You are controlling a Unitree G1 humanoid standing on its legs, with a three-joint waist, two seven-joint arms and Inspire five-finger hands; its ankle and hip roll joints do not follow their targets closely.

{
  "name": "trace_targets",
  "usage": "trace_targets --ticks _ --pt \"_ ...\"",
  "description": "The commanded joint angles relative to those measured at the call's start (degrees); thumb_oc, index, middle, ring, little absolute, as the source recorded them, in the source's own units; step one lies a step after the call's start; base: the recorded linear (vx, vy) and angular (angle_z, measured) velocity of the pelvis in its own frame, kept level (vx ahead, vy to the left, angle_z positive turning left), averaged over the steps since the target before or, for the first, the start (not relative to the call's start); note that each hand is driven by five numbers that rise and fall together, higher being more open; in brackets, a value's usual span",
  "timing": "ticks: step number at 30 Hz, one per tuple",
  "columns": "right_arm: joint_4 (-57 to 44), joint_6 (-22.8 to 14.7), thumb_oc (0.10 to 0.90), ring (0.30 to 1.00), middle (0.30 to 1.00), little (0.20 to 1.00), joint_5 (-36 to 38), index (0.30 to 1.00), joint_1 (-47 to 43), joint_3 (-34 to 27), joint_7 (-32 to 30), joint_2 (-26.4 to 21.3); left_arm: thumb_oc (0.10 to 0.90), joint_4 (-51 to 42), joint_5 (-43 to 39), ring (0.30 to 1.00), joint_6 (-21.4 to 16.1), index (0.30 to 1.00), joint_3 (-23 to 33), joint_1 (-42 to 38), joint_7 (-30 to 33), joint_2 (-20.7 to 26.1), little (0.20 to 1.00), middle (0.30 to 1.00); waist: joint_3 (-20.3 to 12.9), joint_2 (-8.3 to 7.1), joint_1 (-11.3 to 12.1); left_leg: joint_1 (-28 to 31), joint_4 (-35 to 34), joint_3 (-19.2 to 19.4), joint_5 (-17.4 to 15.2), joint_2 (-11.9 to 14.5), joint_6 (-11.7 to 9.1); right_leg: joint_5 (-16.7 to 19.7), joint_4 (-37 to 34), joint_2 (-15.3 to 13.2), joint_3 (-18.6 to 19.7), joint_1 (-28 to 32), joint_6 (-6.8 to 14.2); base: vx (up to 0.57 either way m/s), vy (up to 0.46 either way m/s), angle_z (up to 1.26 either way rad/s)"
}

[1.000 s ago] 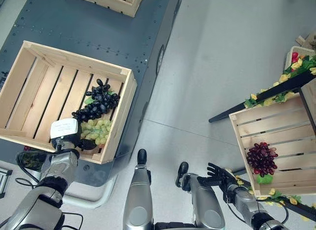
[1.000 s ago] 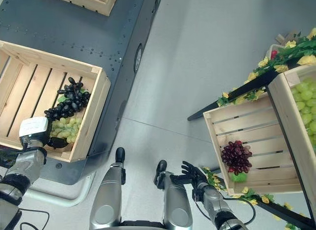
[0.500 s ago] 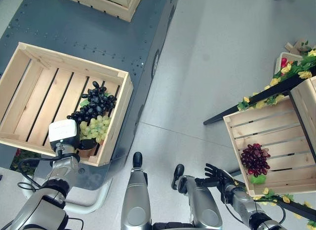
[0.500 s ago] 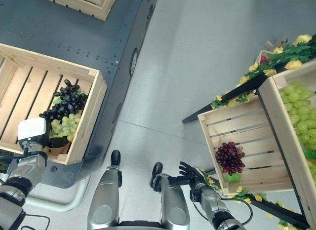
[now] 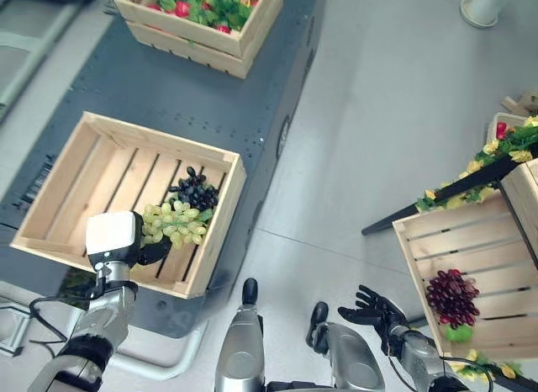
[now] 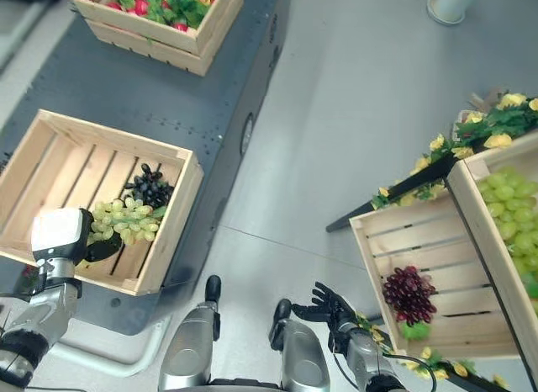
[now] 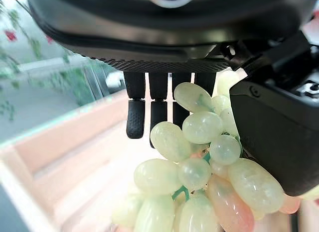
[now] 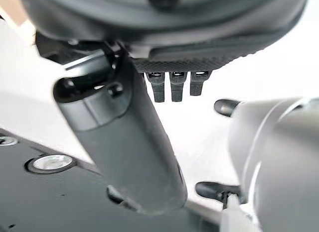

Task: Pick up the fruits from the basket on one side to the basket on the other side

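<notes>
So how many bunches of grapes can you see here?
4: green grapes in the left hand, black grapes in the left crate, red grapes in the right crate, green grapes far right. Others may be hidden.

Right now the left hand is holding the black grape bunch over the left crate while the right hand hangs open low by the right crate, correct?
Not quite: the left hand holds the green grape bunch, as the left wrist view shows up close. The black grape bunch lies in the left crate. The right hand is open low by the right crate.
</notes>
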Motion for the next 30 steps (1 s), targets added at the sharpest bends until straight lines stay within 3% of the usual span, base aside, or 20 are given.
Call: trace_targets --ticks 1,5,10,16,22,27,29,30 --pt "-4.1 -5.5 0.800 0.900 0.900 0.900 4.6 0.900 3.3 -2.4 -0.8 -2.5 0.400 -4.0 2.8 0.300 1.2 0.300 7.8 0.7 7.1 7.4 0.300 0.300 -6.9 -0.26 0.7 -4.8 2.9 -0.9 -1.3 -5.8 1.1 4.6 -7.0 0.3 -3.6 4.2 -2.3 0.03 -0.041 0.08" --pt "-9.3 -6.2 0.800 0.900 0.900 0.900 6.0 0.900 5.0 -4.6 -1.0 -1.8 0.400 -11.1 5.9 0.300 1.1 0.300 13.0 6.9 6.9 8.5 0.300 0.300 -9.5 0.32 1.1 -1.8 -1.0 -2.0 -0.4 -6.2 0.9 6.2 -9.5 -0.1 -3.7 5.6 -1.7 0.03 -0.043 0.06" --pt "-24.4 -7.1 0.800 0.900 0.900 0.900 5.5 0.900 7.4 -4.9 -3.0 -1.3 0.400 -19.4 10.5 0.300 -0.2 0.300 18.4 11.4 4.9 10.3 0.300 0.300 -13.5 1.08 0.7 1.9 -7.9 -3.0 1.8 -5.9 0.7 8.3 -13.0 -0.2 -3.9 7.2 -0.9 0.03 -0.057 0.08" --pt "-34.8 -10.4 0.800 0.900 0.900 0.900 4.9 0.900 7.8 -5.4 -1.2 -1.1 0.400 -22.5 6.9 0.300 -4.4 0.300 20.7 11.1 7.9 9.7 0.300 0.300 -16.2 1.39 0.0 4.2 -11.2 -3.3 2.7 -5.6 0.4 9.5 -15.6 -0.2 -4.0 8.2 -0.3 -0.01 -0.064 0.04" --pt "-45.9 -10.1 0.800 0.900 0.900 0.900 4.9 0.900 4.8 -4.4 1.2 -2.5 0.400 -23.7 11.7 0.300 -6.8 0.300 18.1 8.5 8.3 7.3 0.300 0.300 -18.3 1.13 -0.3 6.1 -12.4 -3.2 2.1 -5.4 0.5 9.7 -16.5 -0.2 -3.6 8.7 -0.1 0.00 -0.054 -0.02" --pt "-53.0 -5.2 0.800 0.900 0.900 0.900 6.4 0.900 0.7 -0.5 5.4 -4.4 0.400 -24.8 17.5 0.300 -10.0 0.300 12.5 4.7 6.0 8.0 0.300 0.300 -19.5 0.88 0.0 7.5 -12.8 -3.2 1.3 -5.4 0.5 10.4 -17.9 -0.4 -3.1 9.1 0.2 -0.01 -0.046 0.01" --pt "-54.6 -1.0 0.800 0.900 0.900 0.900 6.9 0.900 -1.8 1.2 7.9 -8.1 0.400 -25.7 20.7 0.300 -12.8 0.300 7.9 0.8 4.2 10.1 0.300 0.300 -20.2 0.67 0.1 8.0 -13.1 -3.2 1.1 -5.3 0.5 11.0 -18.4 -0.6 -3.0 9.2 0.6 -0.01 -0.054 0.03" --pt "-54.8 -0.6 0.800 0.900 0.900 0.900 7.1 0.900 -2.1 1.3 8.3 -8.6 0.400 -26.0 21.0 0.300 -13.3 0.300 7.3 0.3 3.9 10.5 0.300 0.300 -20.3 0.66 0.1 8.1 -13.2 -3.2 1.1 -5.3 0.5 11.0 -18.5 -0.6 -3.0 9.2 0.6 0.00 -0.038 0.11"
